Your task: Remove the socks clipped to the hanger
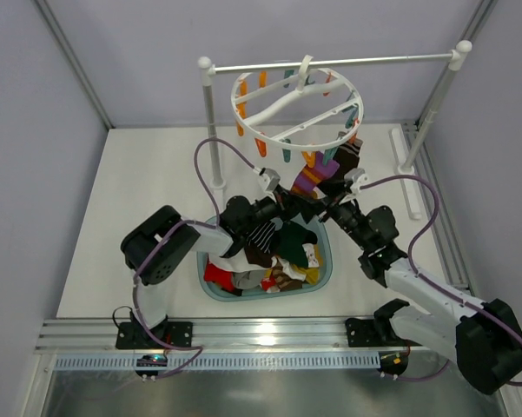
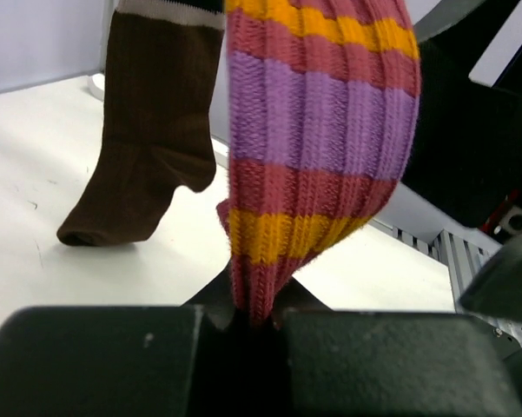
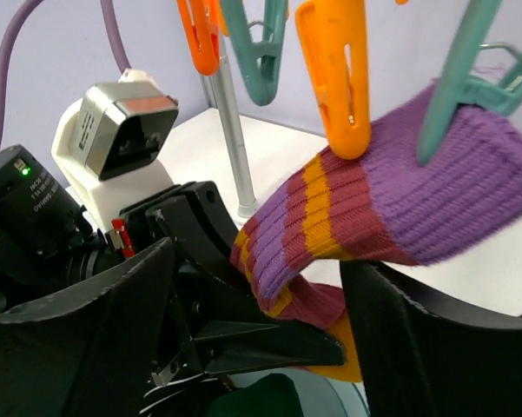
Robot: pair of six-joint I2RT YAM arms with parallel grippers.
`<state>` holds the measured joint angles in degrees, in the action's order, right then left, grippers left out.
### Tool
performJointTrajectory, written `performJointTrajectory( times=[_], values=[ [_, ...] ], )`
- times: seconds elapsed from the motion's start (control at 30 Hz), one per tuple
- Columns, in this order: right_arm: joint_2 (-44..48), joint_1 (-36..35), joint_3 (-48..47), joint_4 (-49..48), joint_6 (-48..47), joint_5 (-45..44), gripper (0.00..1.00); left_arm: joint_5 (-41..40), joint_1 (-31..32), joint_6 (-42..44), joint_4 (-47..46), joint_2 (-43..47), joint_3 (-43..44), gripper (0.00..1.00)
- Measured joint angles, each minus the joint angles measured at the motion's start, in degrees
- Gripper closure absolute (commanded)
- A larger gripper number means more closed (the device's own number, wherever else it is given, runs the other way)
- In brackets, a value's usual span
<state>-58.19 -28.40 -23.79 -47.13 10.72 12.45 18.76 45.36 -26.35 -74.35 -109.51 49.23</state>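
Observation:
The white ring hanger (image 1: 297,109) hangs from the rail by its hook, with orange and teal clips around its rim. A purple-red striped sock (image 1: 313,178) and a dark brown sock (image 1: 348,160) hang clipped at its near side. My left gripper (image 2: 254,317) is shut on the lower end of the striped sock (image 2: 317,130); the brown sock (image 2: 148,130) hangs just behind it. My right gripper (image 3: 269,343) is open, its fingers (image 3: 434,339) on either side of the striped sock (image 3: 391,217) and the left gripper's tip. A teal clip (image 3: 469,87) grips the sock's cuff, with an orange clip (image 3: 334,78) in front of it.
A teal basket (image 1: 327,276) holding several loose socks sits under both grippers. The white two-post rail stand (image 1: 210,130) stands behind it, with its right post (image 1: 443,95) at the far right. A metal rail runs along the table's near edge.

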Motion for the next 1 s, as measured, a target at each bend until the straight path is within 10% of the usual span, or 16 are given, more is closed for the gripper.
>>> performJointTrajectory(
  times=[0.43, 1.0],
  values=[
    [18.2, 0.0, 1.5, 9.4, -2.3, -12.6, 0.00, 0.2, 0.0, 0.5, 0.0, 2.1, -4.9, 1.00],
    [2.1, 0.0, -8.0, 8.4, -6.9, -19.8, 0.02, 0.6, 0.0, 0.9, 0.0, 3.5, -7.9, 1.00]
  ],
)
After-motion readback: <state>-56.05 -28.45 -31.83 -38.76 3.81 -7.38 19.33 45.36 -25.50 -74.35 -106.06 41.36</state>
